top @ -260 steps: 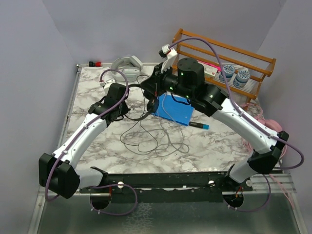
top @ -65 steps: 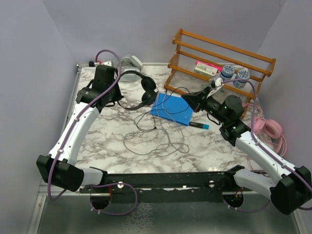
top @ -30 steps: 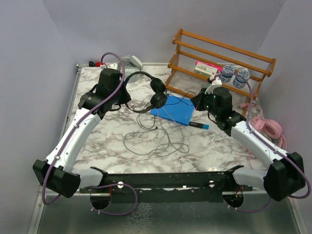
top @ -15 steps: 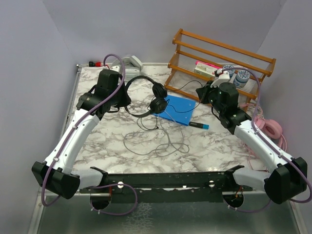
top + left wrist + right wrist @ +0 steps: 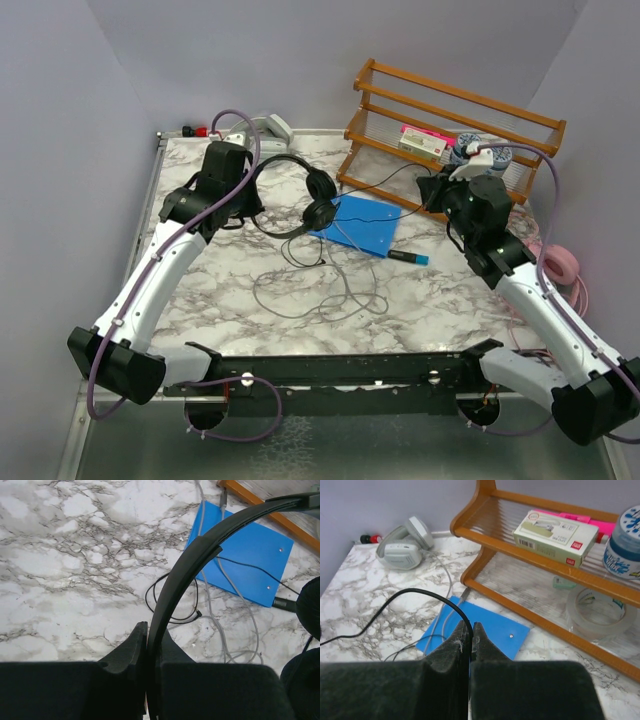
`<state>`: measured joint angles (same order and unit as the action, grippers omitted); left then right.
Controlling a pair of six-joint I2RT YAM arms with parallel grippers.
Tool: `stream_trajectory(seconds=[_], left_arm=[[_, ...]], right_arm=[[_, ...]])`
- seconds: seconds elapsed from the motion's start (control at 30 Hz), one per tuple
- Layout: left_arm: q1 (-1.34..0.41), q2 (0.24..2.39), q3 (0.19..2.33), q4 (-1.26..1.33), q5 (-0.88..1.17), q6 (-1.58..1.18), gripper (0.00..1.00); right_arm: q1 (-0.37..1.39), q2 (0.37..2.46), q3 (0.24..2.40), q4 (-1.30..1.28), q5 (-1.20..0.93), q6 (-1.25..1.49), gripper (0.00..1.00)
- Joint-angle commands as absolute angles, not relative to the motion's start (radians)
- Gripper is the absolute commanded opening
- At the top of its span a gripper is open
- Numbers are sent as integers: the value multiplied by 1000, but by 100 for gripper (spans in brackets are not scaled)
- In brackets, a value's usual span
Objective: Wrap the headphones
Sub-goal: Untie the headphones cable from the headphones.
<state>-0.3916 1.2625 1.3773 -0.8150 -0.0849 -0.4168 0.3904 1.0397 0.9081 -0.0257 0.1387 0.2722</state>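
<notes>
Winding has barely begun, I judge: the left gripper [image 5: 147, 630] clamps the black headphones [image 5: 320, 186] by the headband [image 5: 185, 565] above the table [image 5: 430, 300] at far left, the right gripper [image 5: 471, 627] pinches their cable [image 5: 415, 589] near the rack [image 5: 450, 105], and next that cable needs looping round the band.

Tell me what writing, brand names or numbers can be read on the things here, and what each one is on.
No text here can be read.
Cream box on the wooden rack: small print and a red logo, too blurred to read.
Blue-and-white jar: blue markings, unreadable.
Pink pack behind the box: no legible text.
</notes>
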Motion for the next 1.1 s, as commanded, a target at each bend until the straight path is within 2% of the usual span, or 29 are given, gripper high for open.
stream_trajectory(seconds=[0.0,0.37,0.6,0.77,0.87,1.07], left_arm=[[-374,1259,1381,-813,-158,-465,0],[-354,1259,1344,-773,-137,-370,0],[-426,1257,1273,-778,-421,-319,0],[-499,1286,1261,-789,-543,-311,0],[-540,1306,1252,-775,-502,-233,0],[-558,1278,1242,-735,-325,-186,0]], right_arm=[[388,1000,950,-106,195,244,1],[388,943,966,-164,244,212,1],[388,986,1110,-144,149,185,1],[387,1008,1187,-69,-8,151,1],[388,1015,1205,-10,-86,134,0],[387,1137,1323,-110,-4,101,1]])
